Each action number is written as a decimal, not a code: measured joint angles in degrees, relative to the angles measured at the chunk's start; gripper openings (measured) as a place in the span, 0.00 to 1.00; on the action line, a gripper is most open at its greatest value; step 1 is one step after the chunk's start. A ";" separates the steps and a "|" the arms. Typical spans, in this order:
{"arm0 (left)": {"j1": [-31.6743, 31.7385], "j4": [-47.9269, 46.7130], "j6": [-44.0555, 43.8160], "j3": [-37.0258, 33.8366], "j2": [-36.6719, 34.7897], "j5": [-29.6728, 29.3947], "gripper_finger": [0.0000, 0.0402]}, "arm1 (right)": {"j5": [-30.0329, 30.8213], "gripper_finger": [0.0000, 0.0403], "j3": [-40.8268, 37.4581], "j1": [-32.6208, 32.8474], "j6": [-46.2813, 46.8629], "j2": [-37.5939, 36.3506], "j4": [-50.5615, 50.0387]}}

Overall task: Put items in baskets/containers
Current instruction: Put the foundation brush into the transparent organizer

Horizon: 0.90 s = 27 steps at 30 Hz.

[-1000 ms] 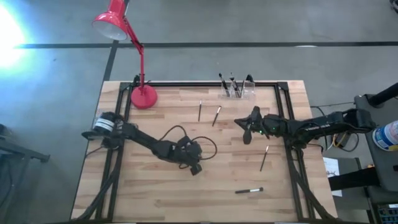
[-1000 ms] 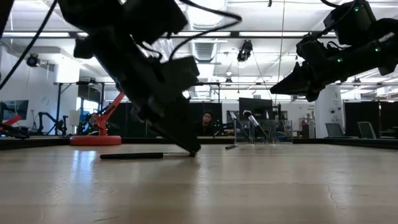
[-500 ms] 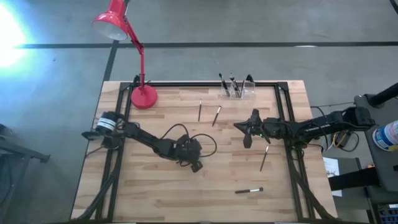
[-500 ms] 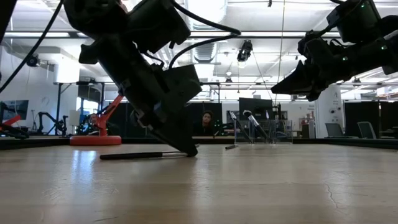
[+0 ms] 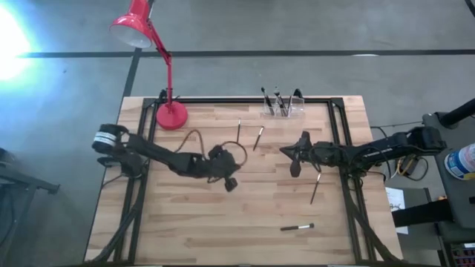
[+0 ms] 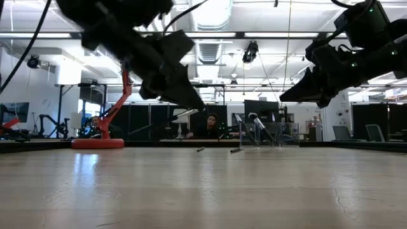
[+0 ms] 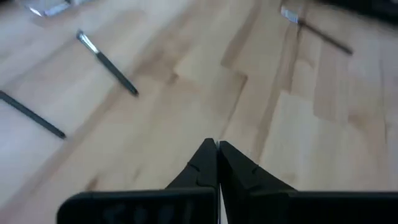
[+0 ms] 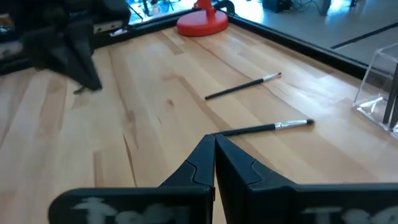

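Observation:
My left gripper (image 5: 231, 185) hangs above the middle of the table, shut on a thin makeup brush. The brush shows as a dark handle with a pale metal part near the fingers in the low view. My right gripper (image 5: 283, 149) hovers shut at centre right, points left and holds nothing (image 8: 214, 137). Loose brushes lie flat on the wood: two near the far edge (image 5: 238, 131) (image 5: 258, 138), one under the right arm (image 5: 315, 188) and one near the front (image 5: 297, 227). The clear organiser (image 5: 283, 107) stands at the far edge with several brushes upright in it. My left gripper has the brush at its fingertips (image 6: 199, 108). The fingers slant down toward the table's right. The brush (image 6: 183, 115) runs back under the fingers and hangs clear of the table. The fingers hide which part of it they pinch, and the left wrist view (image 7: 216, 144) shows only shut tips.
A red desk lamp stands with its base (image 5: 171, 115) at the far left corner and its shade (image 5: 133, 30) beyond the table. A black frame rail (image 5: 245, 99) runs along the far edge. A person sits in the room behind (image 6: 210, 124). Bare wood lies at the near left (image 5: 171, 230).
My left gripper has risen from the tabletop and gone a little toward the far edge. The brush that lay on the wood at its fingertips has left the table with it and now hangs clear.

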 joint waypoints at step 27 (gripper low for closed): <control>21.90 58.34 7.43 -13.08 0.13 28.58 0.00 | -9.94 0.30 19.98 -4.50 -0.57 26.11 14.55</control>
